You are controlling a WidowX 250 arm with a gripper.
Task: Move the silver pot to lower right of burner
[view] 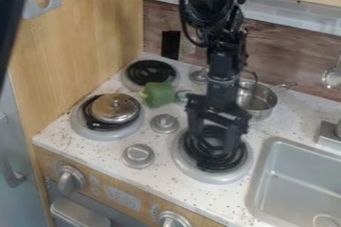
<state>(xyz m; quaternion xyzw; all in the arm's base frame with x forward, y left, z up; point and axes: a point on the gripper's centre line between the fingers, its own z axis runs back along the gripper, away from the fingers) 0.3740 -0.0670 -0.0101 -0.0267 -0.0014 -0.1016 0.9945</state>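
Gripper (pixel 214 144), black with two fingers, hangs over the front right burner (pixel 212 160), a black coil in a round grey ring set in a white speckled desk (pixel 183 189). Clock directions are read from the gripper, with twelve toward the back wall. The fingers stand apart, with nothing gripped between them.

The round silver metal pot (pixel 258 100) is at one o'clock, farther back, its short handle pointing toward two o'clock. The arm partly covers its near left side, so whether it rests on a burner cannot be told.

If the wording means the lower right burner, the move is not done: the pot is away from that burner, which holds no pot. Left to do, in that reading, are grasping the pot, bringing it toward seven o'clock, setting it down on the coil and letting go.

A green toy pepper (pixel 158 94) lies at eleven o'clock, near the back left burner (pixel 151 72). A shiny silver lid (pixel 115 108) with a small top knob is at ten o'clock, on the front left burner (pixel 81 122). A pale grey sink (pixel 296 181) is at four o'clock. None of these seems to block the pot's likely path; the arm itself, hanging between pot and burner, is the main obstacle and would need to shift first.
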